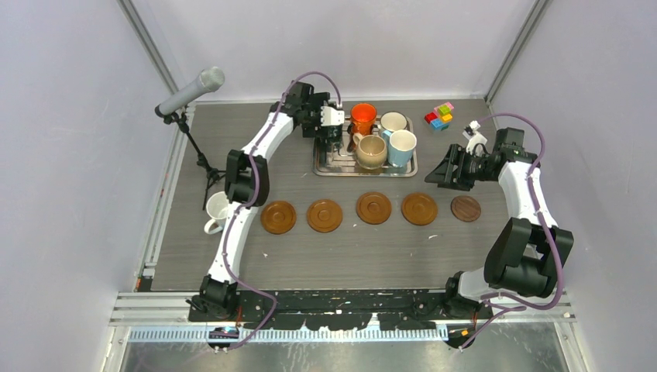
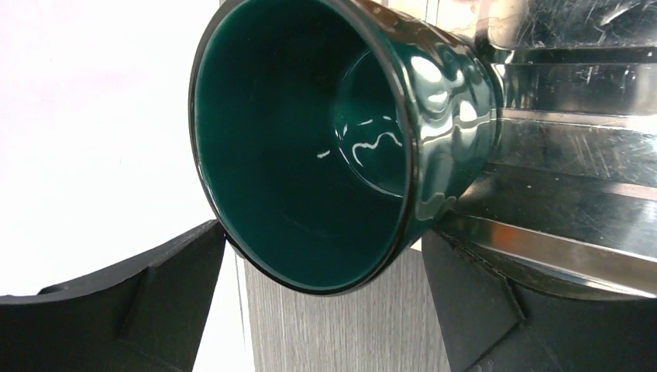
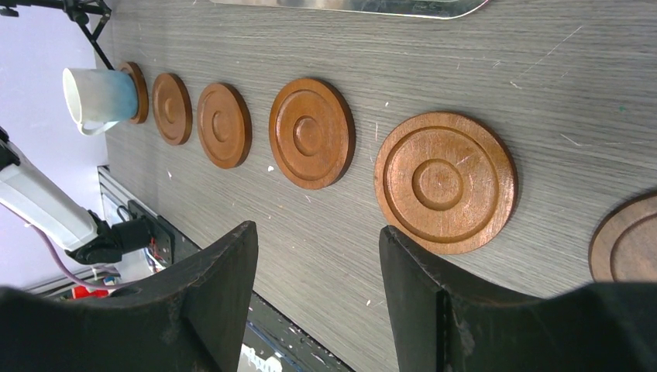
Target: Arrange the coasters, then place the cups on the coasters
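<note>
My left gripper is open at the left end of the silver tray. Its fingers stand either side of the dark green cup, whose mouth faces the wrist camera. On the tray stand an orange cup, a whitish cup, a beige cup and a light blue cup. Brown coasters and a darker one form a row. A white cup stands on the leftmost coaster. My right gripper hangs open, holding nothing.
A microphone on a stand rises at the back left corner. Small coloured blocks lie at the back right. Walls close in the table on three sides, and a metal rail runs along the near edge.
</note>
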You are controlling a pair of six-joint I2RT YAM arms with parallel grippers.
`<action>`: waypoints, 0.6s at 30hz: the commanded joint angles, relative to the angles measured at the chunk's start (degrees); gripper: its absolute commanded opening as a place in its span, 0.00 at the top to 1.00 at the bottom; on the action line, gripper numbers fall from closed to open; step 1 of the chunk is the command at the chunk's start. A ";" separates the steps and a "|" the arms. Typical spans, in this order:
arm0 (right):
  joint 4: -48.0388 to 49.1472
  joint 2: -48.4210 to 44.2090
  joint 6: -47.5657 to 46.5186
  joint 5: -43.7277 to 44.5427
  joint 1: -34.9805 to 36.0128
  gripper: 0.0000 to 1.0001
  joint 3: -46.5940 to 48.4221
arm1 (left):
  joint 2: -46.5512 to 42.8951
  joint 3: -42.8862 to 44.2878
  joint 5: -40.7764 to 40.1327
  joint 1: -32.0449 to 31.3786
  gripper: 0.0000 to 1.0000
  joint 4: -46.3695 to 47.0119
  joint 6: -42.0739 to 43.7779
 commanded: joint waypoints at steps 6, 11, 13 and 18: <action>-0.39 1.05 -1.27 -0.90 0.15 0.36 2.15 | 0.96 2.48 4.30 0.85 0.00 3.02 -0.32; -0.51 0.86 -1.44 -0.72 0.14 0.37 2.10 | -0.68 2.03 8.31 0.75 0.00 -3.41 1.48; -0.47 0.86 -1.28 -0.88 0.08 0.37 2.17 | -2.33 0.37 9.19 0.74 0.00 -4.99 1.96; -0.44 0.63 -1.11 -1.17 0.10 0.37 2.18 | -5.23 -1.01 10.52 0.74 0.03 -9.92 1.28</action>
